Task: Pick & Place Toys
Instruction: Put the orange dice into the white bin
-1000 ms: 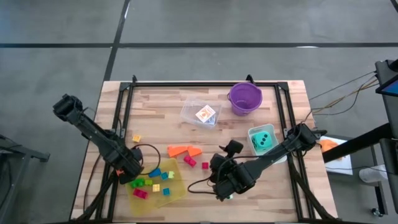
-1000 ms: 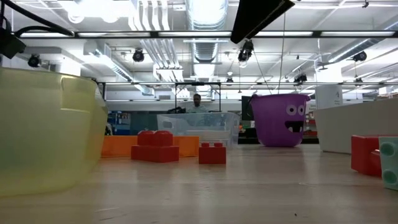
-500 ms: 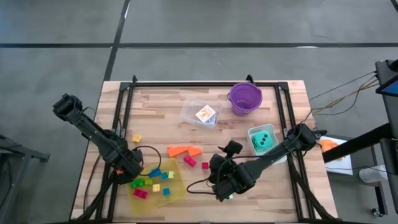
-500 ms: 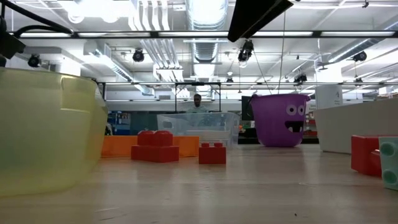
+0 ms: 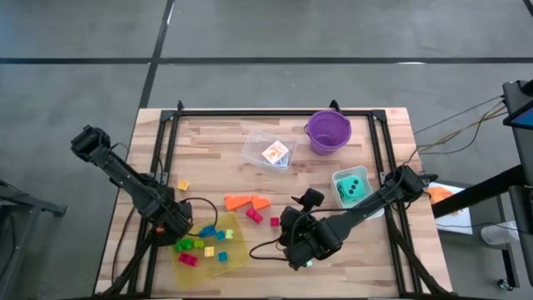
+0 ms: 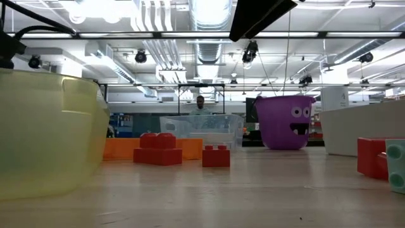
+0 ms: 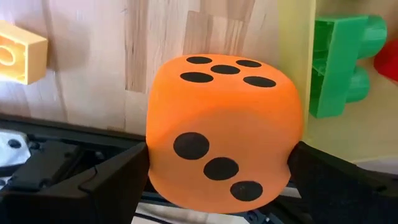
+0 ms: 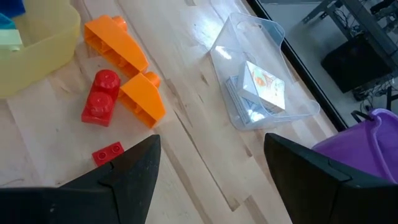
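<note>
An orange die with black pips sits between the fingers of my left gripper, which points down by the left rim of the yellow tray. In the high view this gripper hides the die. Several small bricks lie in the tray, a green one among them. My right gripper hangs open over the table's middle with nothing between its fingers. Ahead of it lie two orange wedges, a red brick and a small red piece. My left gripper pinches the orange die by two opposite side faces, one finger on each side. The fingers come from above, pointing down. The die's five-pip and three-pip faces show to the camera. Whether its underside touches the table cannot be seen.
A clear tub holding a card pack stands at the back middle, with the purple bucket to its right. A teal die sits at the right, and a yellow brick lies left of the wedges. Black frame rails run along the table's edges.
My left gripper has rolled a little about its own pointing line with the orange die still between its fingers. It has stayed in the same place by the tray.
</note>
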### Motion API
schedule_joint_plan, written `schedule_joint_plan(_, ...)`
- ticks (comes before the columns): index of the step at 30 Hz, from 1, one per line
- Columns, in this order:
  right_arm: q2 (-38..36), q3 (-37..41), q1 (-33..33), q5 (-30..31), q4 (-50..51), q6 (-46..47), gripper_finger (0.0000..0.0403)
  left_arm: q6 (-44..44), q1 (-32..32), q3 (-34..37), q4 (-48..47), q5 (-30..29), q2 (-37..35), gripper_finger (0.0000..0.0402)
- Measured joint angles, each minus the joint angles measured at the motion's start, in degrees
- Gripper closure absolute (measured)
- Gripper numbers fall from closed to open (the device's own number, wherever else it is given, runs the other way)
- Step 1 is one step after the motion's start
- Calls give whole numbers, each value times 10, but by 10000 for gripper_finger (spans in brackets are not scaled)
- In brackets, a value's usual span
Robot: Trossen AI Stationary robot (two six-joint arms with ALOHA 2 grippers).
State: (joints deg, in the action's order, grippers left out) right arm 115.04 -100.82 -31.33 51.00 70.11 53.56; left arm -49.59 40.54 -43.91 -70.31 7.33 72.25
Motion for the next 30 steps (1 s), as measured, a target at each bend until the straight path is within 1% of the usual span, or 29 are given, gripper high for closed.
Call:
schedule_joint_plan(4, 0, 0, 0, 0, -7, 0, 119, 14, 0, 20, 26, 6, 0, 34)
schedule_joint_plan(9, 0, 0, 0, 0, -9, 0, 119, 25, 0, 25, 33, 7, 0, 34)
schedule_joint_plan(26, 0, 0, 0, 0, -23, 0, 119, 3, -2, 28, 45, 12, 0, 34)
schedule_joint_plan(28, 0, 0, 0, 0, -25, 0, 119, 1, -2, 28, 45, 13, 1, 38)
schedule_joint_plan(30, 0, 0, 0, 0, -32, 0, 119, 1, -2, 28, 45, 13, 1, 52)
